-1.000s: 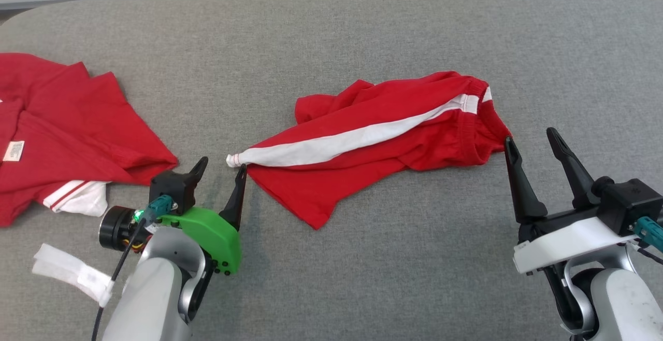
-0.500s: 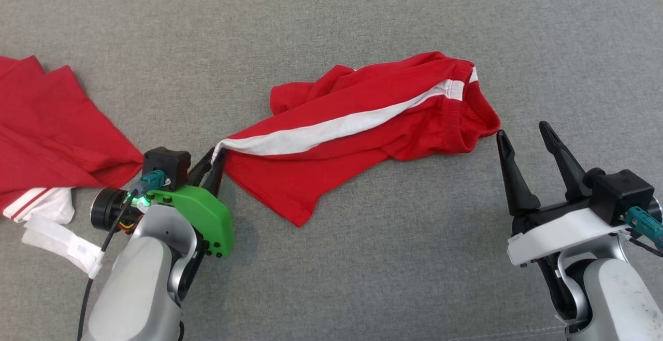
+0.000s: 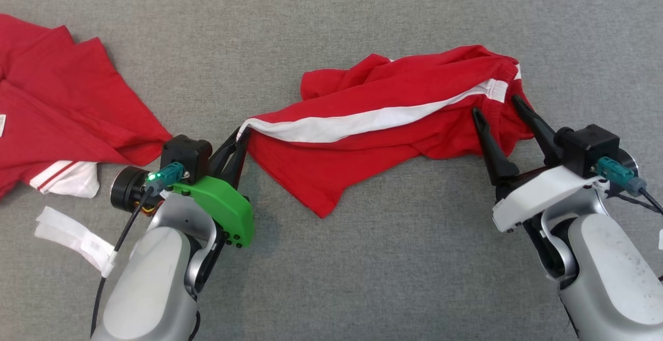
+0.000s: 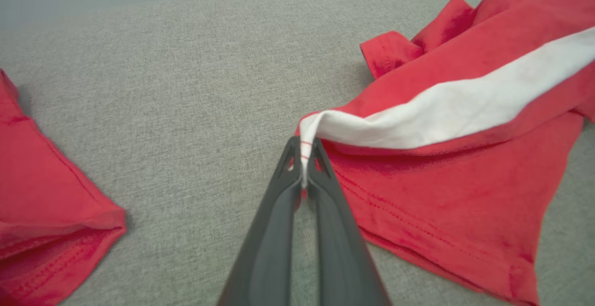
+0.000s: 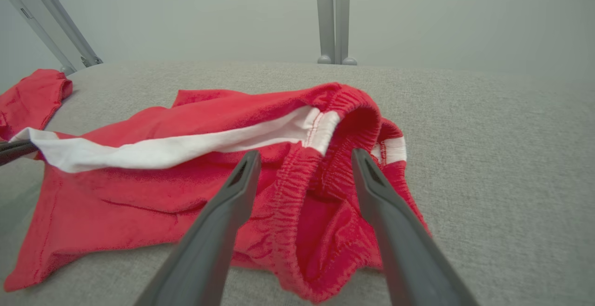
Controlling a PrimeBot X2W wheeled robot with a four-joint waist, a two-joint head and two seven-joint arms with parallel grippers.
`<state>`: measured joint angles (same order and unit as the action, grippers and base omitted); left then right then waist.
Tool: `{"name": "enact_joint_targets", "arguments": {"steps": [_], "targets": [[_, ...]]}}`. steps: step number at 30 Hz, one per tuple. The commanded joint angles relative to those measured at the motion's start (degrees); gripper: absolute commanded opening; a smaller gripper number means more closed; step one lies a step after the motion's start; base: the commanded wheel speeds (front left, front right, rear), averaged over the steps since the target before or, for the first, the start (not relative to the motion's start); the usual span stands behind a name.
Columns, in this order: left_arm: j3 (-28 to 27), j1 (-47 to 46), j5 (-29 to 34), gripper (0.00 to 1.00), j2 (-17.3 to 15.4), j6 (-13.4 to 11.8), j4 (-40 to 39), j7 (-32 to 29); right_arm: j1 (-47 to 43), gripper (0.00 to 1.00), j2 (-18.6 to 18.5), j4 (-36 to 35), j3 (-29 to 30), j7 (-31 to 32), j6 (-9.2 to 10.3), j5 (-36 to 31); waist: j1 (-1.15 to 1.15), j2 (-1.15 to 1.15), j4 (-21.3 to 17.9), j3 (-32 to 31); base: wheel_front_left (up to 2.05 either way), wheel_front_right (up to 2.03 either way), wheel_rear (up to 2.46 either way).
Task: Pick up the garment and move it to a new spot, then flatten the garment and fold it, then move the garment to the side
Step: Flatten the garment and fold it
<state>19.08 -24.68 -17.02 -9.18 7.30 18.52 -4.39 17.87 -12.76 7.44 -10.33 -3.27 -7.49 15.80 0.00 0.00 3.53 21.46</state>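
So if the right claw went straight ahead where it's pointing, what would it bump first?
The right gripper is open, and the stretchy waistband of the red shorts lies just ahead between its fingers, so it would most likely meet that first.

I note the shorts (image 3: 393,139) lie mid-tabletop (image 3: 362,19), left end at my left tool (image 3: 240,136), right end between my right tool's (image 3: 493,104) fingers (image 3: 489,144). Another garment (image 3: 62,102) lies well apart, far left.
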Motion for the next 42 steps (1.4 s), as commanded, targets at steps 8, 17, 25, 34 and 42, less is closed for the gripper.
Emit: {"name": "enact_joint_targets", "arguments": {"steps": [8,17,25,34,42], "targets": [[-0.2,-0.9,0.7,0.0,0.1,-1.1,-1.9,4.8,4.5,0.0,-1.9,3.8,-0.9,-0.6,0.0,2.2,0.0,0.0,1.6,0.4,0.0,0.0,0.0],[-3.5,-0.8,1.9,0.0,-1.4,-4.5,-10.3,13.4,2.2,0.0,-4.3,-5.5,-0.5,-2.1,0.0,1.8,0.0,0.0,-0.3,-4.5,0.0,0.0,0.0],[-5.7,-2.1,3.0,0.0,-2.0,-7.8,-24.4,15.4,0.6,0.0,-5.2,-19.2,3.2,0.4,0.0,0.5,0.0,0.0,-1.7,-10.8,0.0,0.0,0.0],[-5.3,-3.6,3.9,0.0,-2.6,-8.9,-33.9,11.9,-1.5,0.0,-4.8,-28.3,6.3,5.1,0.0,-0.1,0.0,0.0,-2.6,-17.0,0.0,0.0,0.0],[-4.2,-7.2,0.1,0.0,-1.1,-6.6,-28.1,10.4,0.7,0.0,-4.8,-26.8,6.5,6.9,0.0,2.6,0.0,0.0,-2.9,-15.1,0.0,0.0,0.0]]}}
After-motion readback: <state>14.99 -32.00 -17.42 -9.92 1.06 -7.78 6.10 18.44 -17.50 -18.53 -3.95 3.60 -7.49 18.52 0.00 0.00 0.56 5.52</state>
